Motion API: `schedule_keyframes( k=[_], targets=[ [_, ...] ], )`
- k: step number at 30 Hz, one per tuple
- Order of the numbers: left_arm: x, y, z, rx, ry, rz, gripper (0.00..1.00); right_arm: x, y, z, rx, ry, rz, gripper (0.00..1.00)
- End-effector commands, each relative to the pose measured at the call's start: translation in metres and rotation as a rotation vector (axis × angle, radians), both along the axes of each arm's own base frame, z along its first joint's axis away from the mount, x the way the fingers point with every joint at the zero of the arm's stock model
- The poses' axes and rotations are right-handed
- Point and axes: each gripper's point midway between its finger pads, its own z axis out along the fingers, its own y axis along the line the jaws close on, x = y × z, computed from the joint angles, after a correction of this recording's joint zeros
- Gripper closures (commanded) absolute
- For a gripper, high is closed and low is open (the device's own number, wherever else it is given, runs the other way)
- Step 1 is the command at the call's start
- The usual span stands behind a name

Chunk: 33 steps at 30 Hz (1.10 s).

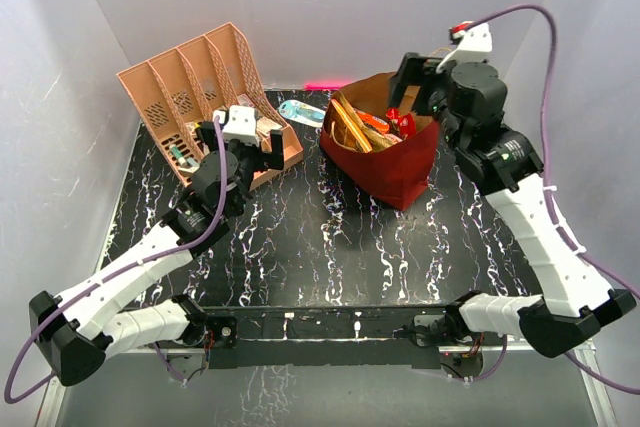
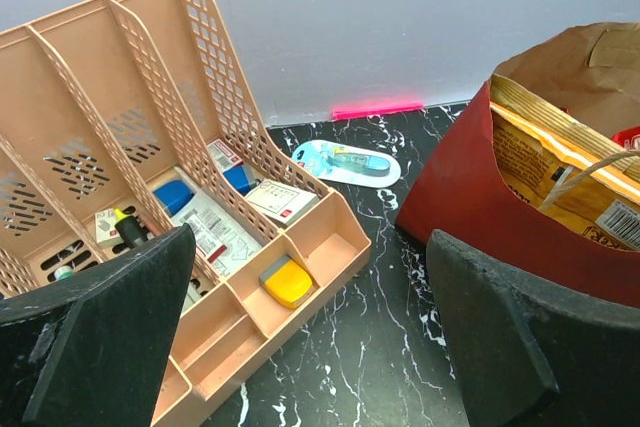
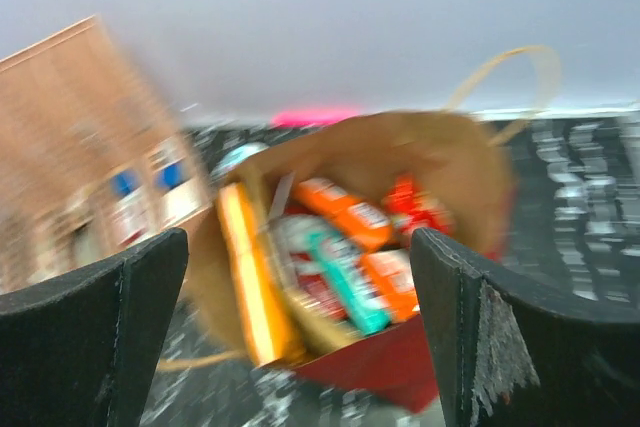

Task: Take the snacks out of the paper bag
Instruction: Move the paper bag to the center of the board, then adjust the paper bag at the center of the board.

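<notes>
The dark-red paper bag point(image 1: 388, 162) stands open at the back right of the table, and several snacks point(image 1: 362, 127) stick up in it. My right gripper point(image 1: 420, 87) hangs open above the bag's far right rim, holding nothing. The right wrist view is blurred. It looks down into the paper bag point(image 3: 400, 362) at orange, teal, gold and red snacks point(image 3: 345, 257) between my open right gripper point(image 3: 300, 347). My left gripper point(image 1: 240, 142) is open and empty over the front of the peach organizer point(image 1: 200, 87). In its own view my left gripper point(image 2: 305, 347) faces the organizer's right end, left of the paper bag point(image 2: 470, 197), which holds a gold snack packet point(image 2: 560, 157).
The peach organizer point(image 2: 300, 247) holds small boxes and a yellow item point(image 2: 288, 282). A light-blue oval object point(image 1: 300, 110) lies on the black marbled table between organizer and bag. A pink strip point(image 1: 328, 84) runs along the back wall. A tan cord handle point(image 3: 510, 67) arches over the bag.
</notes>
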Motion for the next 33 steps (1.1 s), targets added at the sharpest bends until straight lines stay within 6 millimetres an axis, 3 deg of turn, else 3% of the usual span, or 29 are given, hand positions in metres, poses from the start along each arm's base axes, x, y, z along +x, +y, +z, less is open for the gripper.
schedule_keyframes(
  k=[1, 4, 6, 14, 16, 19, 21, 24, 26, 29, 30, 33],
  targets=[
    [0.0, -0.002, 0.008, -0.036, -0.019, -0.003, 0.02, 0.038, -0.094, 0.002, -0.204, -0.027, -0.418, 0.02],
    [0.0, -0.004, 0.006, -0.032, -0.014, -0.01, 0.02, 0.071, -0.141, -0.005, -0.197, -0.002, -0.484, 0.01],
    [0.001, -0.005, 0.004, -0.028, -0.01, -0.013, 0.02, 0.095, -0.157, -0.015, -0.161, 0.015, -0.452, 0.01],
    [0.004, -0.012, -0.003, -0.019, 0.012, -0.03, 0.02, 0.179, -0.138, -0.081, 0.038, 0.094, -0.09, 0.05],
    [0.005, -0.014, -0.006, -0.018, 0.02, -0.034, 0.02, 0.197, -0.138, -0.096, 0.081, 0.112, -0.029, 0.11],
    [0.005, -0.018, -0.008, -0.021, 0.036, -0.047, 0.02, 0.216, -0.14, -0.099, 0.145, 0.098, 0.033, 0.2],
    [0.004, -0.022, -0.009, -0.035, 0.051, -0.065, 0.02, 0.225, -0.139, -0.1, 0.179, 0.096, 0.075, 0.35],
    [0.003, -0.031, -0.01, -0.071, 0.086, -0.1, 0.02, 0.227, -0.135, -0.095, 0.216, 0.114, 0.127, 0.72],
    [0.0, -0.041, -0.006, -0.142, 0.132, -0.126, 0.02, 0.217, -0.127, -0.089, 0.236, 0.133, 0.163, 0.87],
    [-0.011, -0.066, 0.012, -0.319, 0.208, -0.23, 0.02, 0.181, -0.108, -0.067, 0.285, 0.127, 0.234, 0.92],
    [-0.017, -0.077, 0.018, -0.38, 0.246, -0.274, 0.02, 0.17, -0.104, -0.074, 0.303, 0.148, 0.232, 0.93],
    [-0.036, -0.101, 0.025, -0.532, 0.375, -0.374, 0.02, 0.137, -0.097, -0.062, 0.328, 0.114, 0.231, 0.93]
  ],
)
